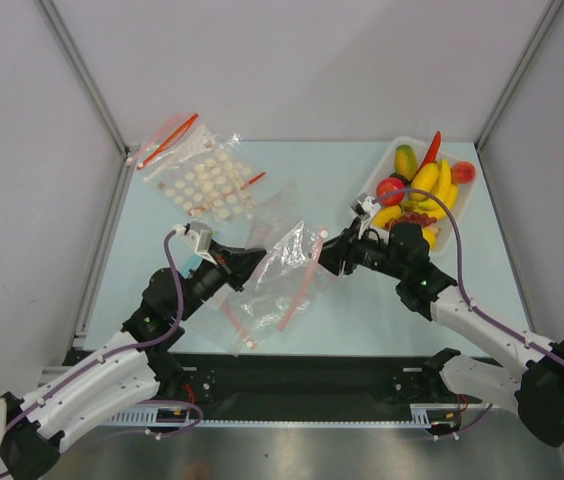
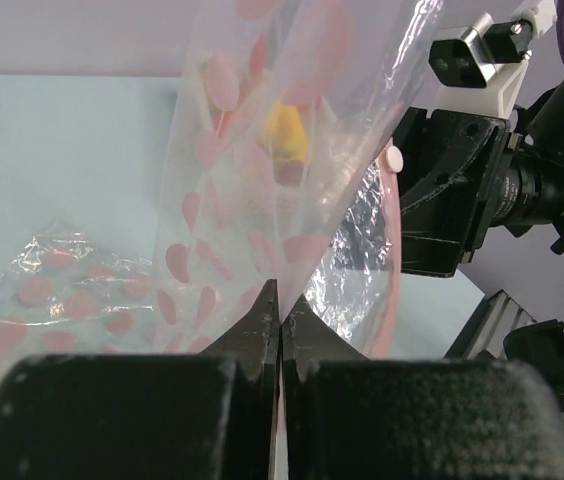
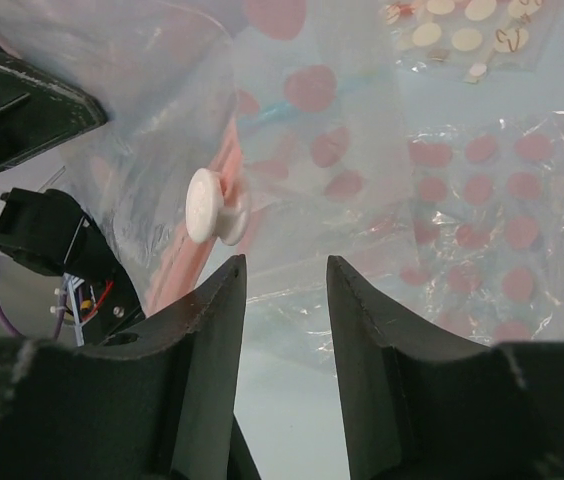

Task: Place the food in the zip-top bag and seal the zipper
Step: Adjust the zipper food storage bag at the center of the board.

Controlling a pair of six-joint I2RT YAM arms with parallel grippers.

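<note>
The clear crinkly zip-top bag (image 1: 287, 255) is held up off the table between my two grippers. My left gripper (image 1: 258, 262) is shut on its film, which rises from the closed tips in the left wrist view (image 2: 280, 300). Pink dots and a yellow shape show on or through the film. The pink-red zipper (image 1: 302, 285) runs down the bag's right side (image 2: 392, 240), with a white slider (image 3: 212, 205). My right gripper (image 3: 284, 262) is open and empty, the slider just beyond its left fingertip. The food (image 1: 424, 185) lies in a white tray.
The white tray (image 1: 459, 228) stands at the back right with bananas, apple, chili, mango, peach and grapes. A white-dotted bag (image 1: 207, 180) lies at the back left. A flat pink-dotted bag (image 2: 42, 295) lies under the held bag (image 3: 482, 200).
</note>
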